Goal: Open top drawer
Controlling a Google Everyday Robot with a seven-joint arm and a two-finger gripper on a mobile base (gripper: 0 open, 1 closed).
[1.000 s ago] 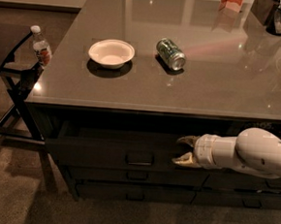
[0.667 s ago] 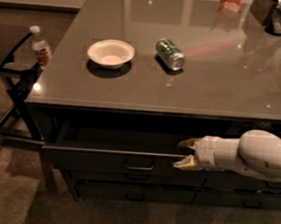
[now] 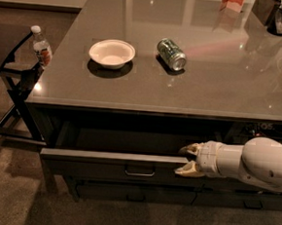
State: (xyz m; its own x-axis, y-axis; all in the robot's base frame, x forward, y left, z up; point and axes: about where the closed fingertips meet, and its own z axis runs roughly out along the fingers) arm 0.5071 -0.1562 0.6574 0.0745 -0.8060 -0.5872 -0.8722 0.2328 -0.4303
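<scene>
Claw: the claw (image 3: 187,160) sits at the front of the counter, below its top, on the end of a white arm (image 3: 254,162) that comes in from the right.
Claw state: released; its two tan fingers (image 3: 190,148) are spread one above the other, and the top edge of the drawer front runs into the gap between them. I cannot tell whether either finger touches that edge.
Top drawer: the top drawer (image 3: 98,166) stretches to the left of the claw, its right end reaching the fingers. It stands partly open, its front well forward of the cabinet and a strip of dark interior showing behind the front.
Handle: the small metal pull handle (image 3: 139,173) lies to the lower left of the claw, on the drawer front, apart from the fingers.
Lower drawers: shallower dark drawers (image 3: 134,196) lie below the claw and are closed.
Counter: the grey, glossy counter (image 3: 133,92) spreads above and behind the claw.
Bowl: a white bowl (image 3: 112,52) sits upright on the counter, up and to the left of the claw.
Can: a green can (image 3: 171,54) lies on its side just right of the bowl, above the claw and farther back.
Bottle: a clear water bottle (image 3: 40,48) with a white cap stands far to the claw's left, beside the counter's edge, on a dark frame (image 3: 17,78).
</scene>
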